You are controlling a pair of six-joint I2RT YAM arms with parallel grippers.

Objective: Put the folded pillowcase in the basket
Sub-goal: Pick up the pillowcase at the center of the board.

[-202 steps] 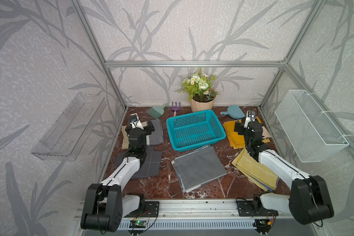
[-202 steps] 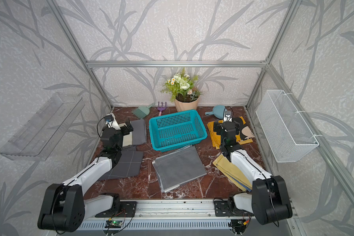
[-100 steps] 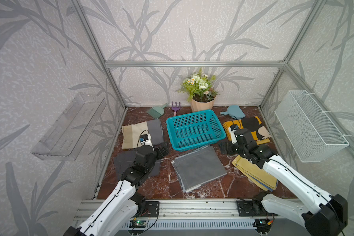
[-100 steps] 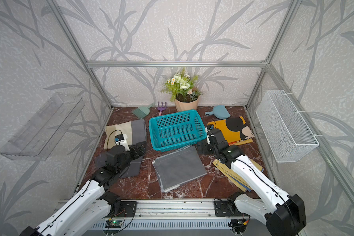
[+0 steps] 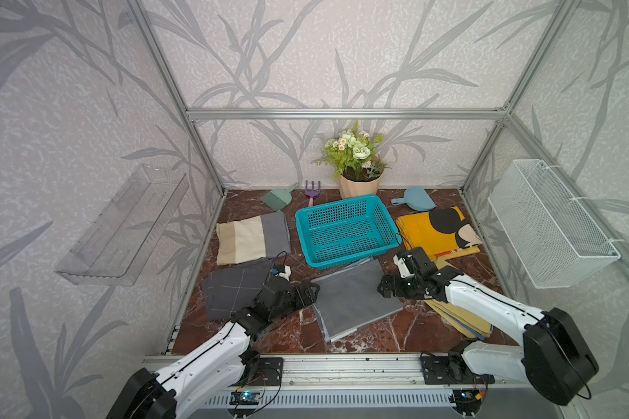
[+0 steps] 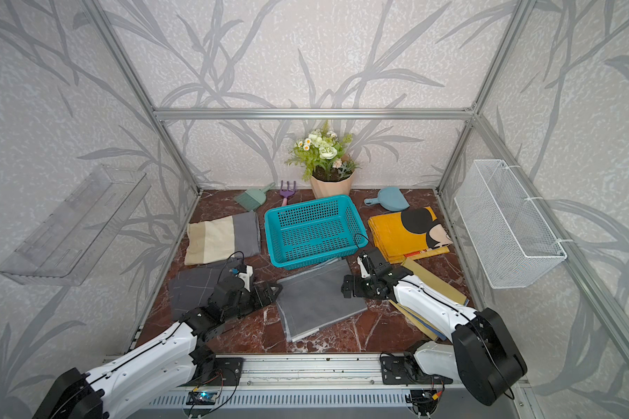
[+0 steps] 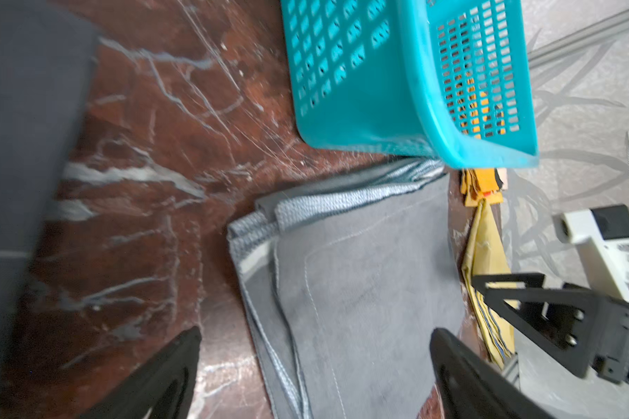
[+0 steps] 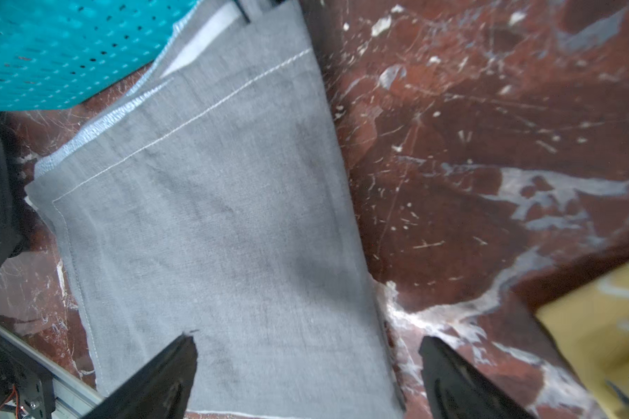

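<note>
Flanking the grey folded pillowcase (image 5: 353,301), your left pincer (image 5: 311,294) and right pincer (image 5: 384,288) both gape wide, holding nothing; it lies flat at the surface's (image 5: 378,333) middle, right against the empty basket (image 5: 345,232). Grasping, lifting and placing all remain.

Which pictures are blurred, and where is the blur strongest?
Both top views are sharp and evenly lit; the basket looks crisp. Left wrist view: the dark checked cloth is smeared, the grey pillowcase clearer. Right wrist view: soft overall, the yellow cloth most blurred.
</note>
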